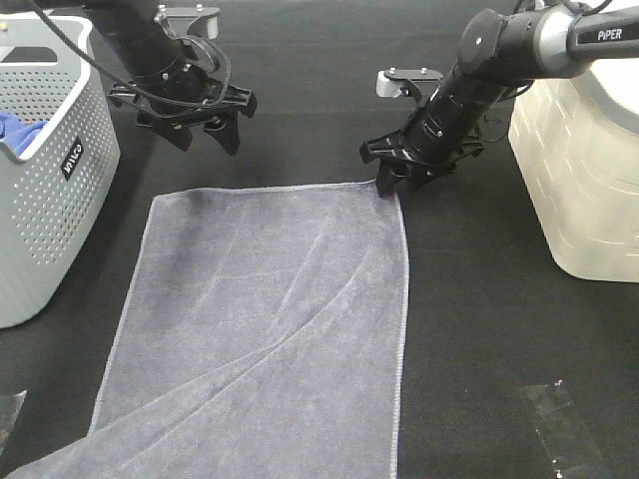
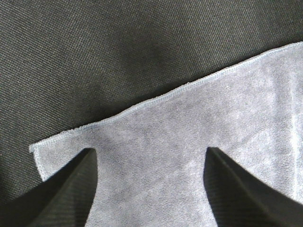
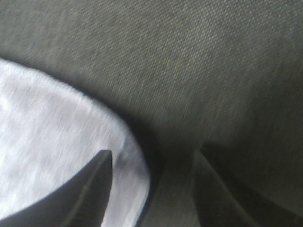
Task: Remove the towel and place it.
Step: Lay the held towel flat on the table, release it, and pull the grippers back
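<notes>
The greyish-lavender towel (image 1: 270,329) lies spread flat on the black table, its near end running out of the exterior view. My left gripper (image 1: 208,138) is open and empty, hovering just beyond the towel's far left corner. In the left wrist view the gripper (image 2: 150,153) has its jaws wide apart above the towel's hemmed corner (image 2: 189,132). My right gripper (image 1: 399,185) is low at the far right corner. In the right wrist view the gripper (image 3: 152,153) is open, one finger over the towel corner (image 3: 47,132) and the other over bare table.
A grey perforated basket (image 1: 50,200) stands at the left, with a bright blue cloth (image 1: 15,130) inside. A cream ribbed container (image 1: 579,170) stands at the right. A clear plastic strip (image 1: 564,429) lies at the near right.
</notes>
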Robot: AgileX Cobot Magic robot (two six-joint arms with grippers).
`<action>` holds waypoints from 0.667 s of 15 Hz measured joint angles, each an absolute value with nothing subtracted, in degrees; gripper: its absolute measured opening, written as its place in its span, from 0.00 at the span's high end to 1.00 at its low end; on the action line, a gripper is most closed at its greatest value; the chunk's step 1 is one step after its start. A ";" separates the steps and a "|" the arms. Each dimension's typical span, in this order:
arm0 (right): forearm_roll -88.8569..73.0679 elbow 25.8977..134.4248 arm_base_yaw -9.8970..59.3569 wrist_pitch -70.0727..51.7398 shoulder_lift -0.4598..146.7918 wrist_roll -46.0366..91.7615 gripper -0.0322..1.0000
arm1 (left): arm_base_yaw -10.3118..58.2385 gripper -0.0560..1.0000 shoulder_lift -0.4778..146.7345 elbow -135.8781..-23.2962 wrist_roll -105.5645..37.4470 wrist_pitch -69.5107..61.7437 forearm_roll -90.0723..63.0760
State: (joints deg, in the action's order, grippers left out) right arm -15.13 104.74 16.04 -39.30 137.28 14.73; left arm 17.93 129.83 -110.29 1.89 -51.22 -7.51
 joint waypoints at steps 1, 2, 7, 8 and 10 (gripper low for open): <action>-15.30 104.74 16.04 -38.39 137.68 14.73 0.51 | 17.93 0.36 129.83 -110.29 1.89 -51.28 -7.51; -15.30 104.74 16.04 -38.39 137.68 14.73 0.51 | 17.93 0.36 129.83 -110.29 1.89 -51.28 -7.51; -15.30 105.31 15.93 -37.64 139.17 14.73 0.65 | 17.93 0.36 129.83 -110.29 1.89 -51.34 -7.51; -15.30 105.37 15.93 -37.64 139.29 14.73 0.73 | 17.93 0.36 129.83 -110.29 1.95 -51.34 -7.51; -15.76 105.37 15.87 -38.22 139.34 14.78 0.94 | 17.93 0.36 129.83 -110.29 1.95 -51.34 -7.51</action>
State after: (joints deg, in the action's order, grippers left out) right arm -15.76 105.37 15.87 -38.22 139.34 14.78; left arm 17.93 129.83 -110.29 1.95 -51.34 -7.51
